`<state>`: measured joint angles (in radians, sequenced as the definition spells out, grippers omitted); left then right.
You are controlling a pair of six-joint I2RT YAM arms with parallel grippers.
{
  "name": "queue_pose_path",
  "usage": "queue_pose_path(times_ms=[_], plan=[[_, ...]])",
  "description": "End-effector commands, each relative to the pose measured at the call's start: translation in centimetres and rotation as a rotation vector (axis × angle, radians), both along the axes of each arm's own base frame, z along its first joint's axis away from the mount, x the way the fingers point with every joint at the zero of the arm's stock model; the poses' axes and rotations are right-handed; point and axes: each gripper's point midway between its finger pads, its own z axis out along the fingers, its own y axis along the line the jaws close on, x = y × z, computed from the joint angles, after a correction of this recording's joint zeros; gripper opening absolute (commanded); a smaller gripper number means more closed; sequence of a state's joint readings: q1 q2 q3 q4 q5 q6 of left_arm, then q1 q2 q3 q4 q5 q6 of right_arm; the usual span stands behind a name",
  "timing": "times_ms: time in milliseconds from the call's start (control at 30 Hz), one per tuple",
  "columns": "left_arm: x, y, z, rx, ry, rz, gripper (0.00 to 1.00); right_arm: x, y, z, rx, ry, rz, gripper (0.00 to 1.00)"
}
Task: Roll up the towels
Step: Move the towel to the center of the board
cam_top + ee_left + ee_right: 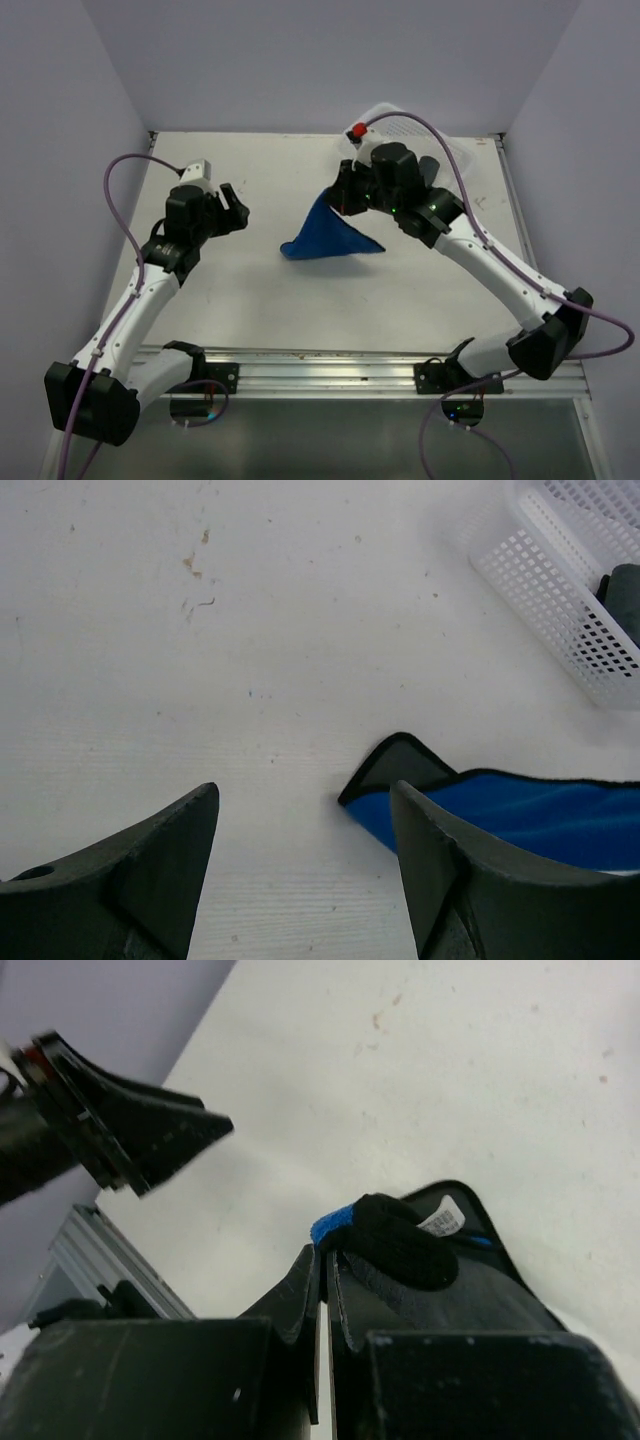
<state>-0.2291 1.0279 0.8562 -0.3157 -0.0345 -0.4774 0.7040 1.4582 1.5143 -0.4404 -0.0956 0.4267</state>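
— Blue soft-cloth towel with black edging [330, 238], centre of the overhead frame: one corner is raised and the rest is draped in a triangle onto the white tabletop [250, 300]. Who has it?

— Your right gripper [341, 197] does. Its jaws are clamped on that top corner, and the right wrist view shows blue and black fabric pinched between them. Your left gripper [232, 208] stands at the left of the overhead frame, spread wide, holding nothing and clear of the cloth.

— Which way does the towel lie from the free pincer?

— Toward the right of the overhead frame. The draped lower edge runs left to right there, and its loose end points at your left gripper. In the left wrist view that corner lies flat on the table at lower right of centre, just beside the right-hand finger and not between the two.

— Whose move, then?

— Likely your left arm's, since it is nearer the loose corner. You would need to shift right to bring that corner between the jaws. The blue towel is not rolled yet. A white perforated plastic basket [560, 600] sits at the upper right of the left wrist view, holding something dark that you cannot identify from here.
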Motion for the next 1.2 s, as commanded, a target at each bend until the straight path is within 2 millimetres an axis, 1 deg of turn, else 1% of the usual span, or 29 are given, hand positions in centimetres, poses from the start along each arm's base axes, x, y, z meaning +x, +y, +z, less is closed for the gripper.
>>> queue_pose_path(times_ms=[0, 33, 67, 133, 167, 200, 267, 300, 333, 433, 533, 600, 667, 700, 733, 767, 800, 833, 867, 900, 933, 967, 1000, 1033, 1067, 1100, 1167], plan=[[0.6, 0.4, 1.7, 0.005, -0.069, 0.006, 0.73, -2.7, -3.4, 1.5, 0.001, -0.058, -0.042, 0.0], [0.5, 0.2, 1.7, 0.002, -0.07, -0.003, 0.73, -3.1, -4.2, 0.5, -0.014, -0.049, -0.058, 0.0], [0.6, 0.1, 1.7, 0.004, -0.071, -0.011, 0.73, -4.2, -5.6, 2.2, 0.017, -0.089, -0.079, 0.0], [0.6, -0.2, 1.9, 0.003, -0.08, -0.035, 0.73, -4.2, -7.9, 2.1, -0.011, -0.111, -0.175, 0.0], [0.5, -0.2, 2.0, 0.008, -0.087, -0.036, 0.73, -4.8, -8.9, 2.4, -0.018, -0.12, -0.192, 0.0], [0.5, -0.6, 2.0, -0.003, -0.088, -0.058, 0.73, -5.5, -10.1, 3.6, -0.009, -0.158, -0.211, 0.0], [0.4, -0.8, 2.0, -0.008, -0.09, -0.071, 0.73, -6.1, -11.9, 3.9, -0.025, -0.182, -0.256, 0.0], [0.4, -1.0, 2.0, -0.012, -0.09, -0.08, 0.73, -6.7, -12.8, 4.7, -0.02, -0.206, -0.269, 0.0], [0.4, -1.1, 2.0, -0.014, -0.091, -0.082, 0.73, -7.0, -13.7, 4.6, -0.036, -0.205, -0.291, 0.0], [0.4, -1.4, 1.8, -0.019, -0.084, -0.1, 0.73, -8.2, -14.8, 5.8, -0.024, -0.227, -0.298, 0.0], [0.4, -1.7, 1.8, -0.025, -0.086, -0.119, 0.73, -8.6, -14.7, 6.0, -0.019, -0.224, -0.281, 0.0], [0.4, -1.9, 1.7, -0.03, -0.084, -0.13, 0.73, -8.7, -13.8, 5.3, -0.01, -0.198, -0.238, 0.0], [0.3, -2.1, 1.6, -0.033, -0.085, -0.137, 0.73, -8.2, -12.2, 4.1, -0.012, -0.16, -0.197, 0.0], [0.3, -2.1, 1.7, -0.034, -0.086, -0.137, 0.73, -8.1, -11.4, 2.9, -0.017, -0.129, -0.178, 0.0], [0.3, -2.1, 1.8, -0.035, -0.087, -0.138, 0.73, -7.7, -10.5, 2.7, 0.002, -0.128, -0.166, 0.0], [0.3, -2.1, 1.7, -0.035, -0.086, -0.14, 0.73, -7.1, -9.4, 1.5, -0.009, -0.1, -0.152, 0.0], [0.3, -2.1, 1.7, -0.035, -0.084, -0.138, 0.73, -7.2, -8.3, 0.2, -0.011, -0.073, -0.127, 0.0], [0.3, -2.1, 1.7, -0.035, -0.086, -0.138, 0.73, -6.9, -7.3, 0.0, -0.004, -0.074, -0.115, 0.0], [0.3, -2.1, 1.8, -0.036, -0.087, -0.14, 0.73, -6.2, -5.9, -2.0, -0.028, -0.027, -0.114, 0.0], [0.2, -2.1, 1.7, -0.035, -0.085, -0.143, 0.73, -6.4, -4.6, -2.9, -0.034, -0.012, -0.095, 0.0], [0.3, -2.1, 1.8, -0.036, -0.088, -0.143, 0.73, -6.0, -3.0, -3.3, -0.017, -0.015, -0.075, 0.0], [0.2, -2.1, 1.7, -0.035, -0.086, -0.143, 0.73, -5.5, -1.2, -5.3, -0.042, 0.023, -0.059, 0.0], [0.3, -2.1, 1.7, -0.035, -0.086, -0.142, 0.73, -5.7, 0.4, -6.2, -0.047, 0.039, -0.045, 0.0], [0.2, -2.1, 1.8, -0.035, -0.088, -0.142, 0.73, -5.5, 1.9, -6.6, -0.03, 0.05, -0.036, 0.0], [0.2, -2.1, 1.8, -0.033, -0.09, -0.141, 0.73, -5.7, 4.2, -9.3, -0.058, 0.106, -0.007, 0.0], [0.2, -1.9, 1.8, -0.029, -0.089, -0.133, 0.73, -5.5, 5.7, -9.2, -0.046, 0.108, 0.001, 0.0], [0.2, -1.7, 2.1, -0.022, -0.096, -0.123, 0.74, -5.6, 7.9, -10.9, -0.057, 0.15, 0.005, 0.0]])
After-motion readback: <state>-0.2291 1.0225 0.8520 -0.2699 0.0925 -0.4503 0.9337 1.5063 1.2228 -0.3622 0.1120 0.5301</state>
